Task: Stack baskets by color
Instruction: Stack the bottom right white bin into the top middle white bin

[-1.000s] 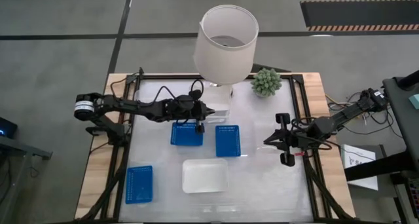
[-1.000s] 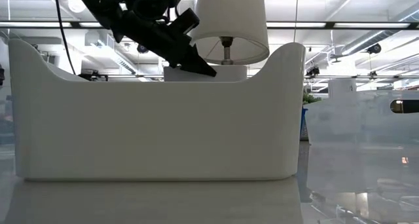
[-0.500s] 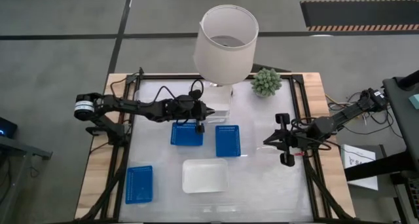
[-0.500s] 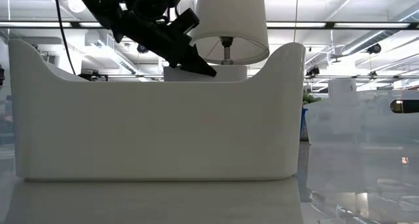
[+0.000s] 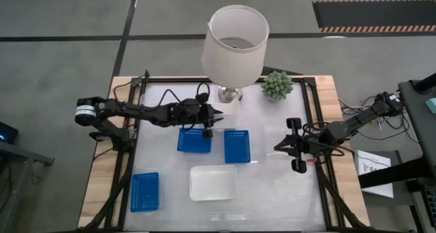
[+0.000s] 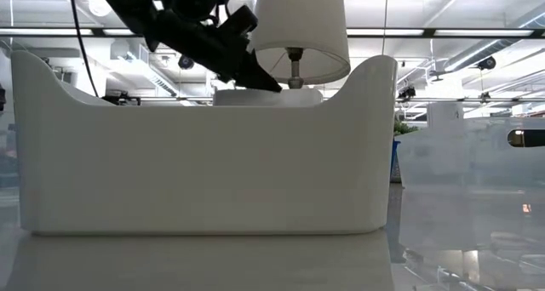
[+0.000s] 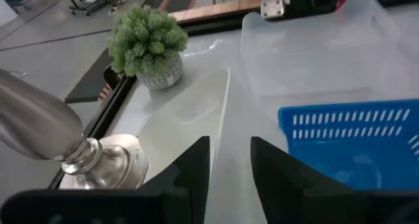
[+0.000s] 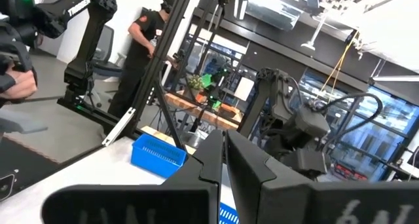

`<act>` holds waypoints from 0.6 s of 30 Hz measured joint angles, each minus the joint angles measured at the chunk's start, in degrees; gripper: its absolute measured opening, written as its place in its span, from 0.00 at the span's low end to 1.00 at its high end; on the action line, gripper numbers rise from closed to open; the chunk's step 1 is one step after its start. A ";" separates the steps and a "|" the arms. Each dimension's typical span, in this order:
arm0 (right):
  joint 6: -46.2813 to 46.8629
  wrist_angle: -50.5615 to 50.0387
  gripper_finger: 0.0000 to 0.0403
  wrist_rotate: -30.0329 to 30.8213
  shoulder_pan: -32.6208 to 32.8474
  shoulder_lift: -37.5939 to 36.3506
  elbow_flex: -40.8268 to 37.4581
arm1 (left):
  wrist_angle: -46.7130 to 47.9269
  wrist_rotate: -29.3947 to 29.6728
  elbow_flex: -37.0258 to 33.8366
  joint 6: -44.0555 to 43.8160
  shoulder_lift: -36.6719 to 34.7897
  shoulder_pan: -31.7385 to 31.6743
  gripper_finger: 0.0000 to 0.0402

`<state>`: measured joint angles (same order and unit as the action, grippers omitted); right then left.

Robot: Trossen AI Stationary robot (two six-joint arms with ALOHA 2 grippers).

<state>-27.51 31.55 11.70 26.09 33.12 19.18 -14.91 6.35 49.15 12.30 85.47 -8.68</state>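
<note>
My left gripper is open beside the lamp base, just above the near end of a white basket that lies flat on the table. Two blue baskets sit side by side mid-table, and a third sits at the near left. A larger white basket stands near the front edge. My right gripper is shut and empty, raised over the right side.
A lamp with a white shade and a metal base stands at the far middle, with a small potted plant to its right. A clear plastic container sits beyond the blue basket. A person stands in the room behind.
My left gripper has opened and let go of the white basket it held by the lamp base. The basket has dropped slightly and now lies flat on the table. The arm itself has stayed in place.
</note>
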 joint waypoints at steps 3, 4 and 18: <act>0.59 -0.36 0.03 0.55 0.00 0.00 0.00 | 1.42 0.00 0.00 -0.06 -1.86 1.14 0.24; 0.60 -0.65 0.03 0.94 0.00 0.02 0.00 | 1.67 -0.03 0.00 -0.05 -2.78 1.63 0.24; 4.47 2.67 0.02 9.38 -6.72 9.28 2.34 | 14.71 0.64 -2.46 -2.53 -17.59 9.16 0.24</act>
<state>-23.05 34.22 21.07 19.37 42.40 21.51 -0.20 6.99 46.68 9.77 67.88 0.48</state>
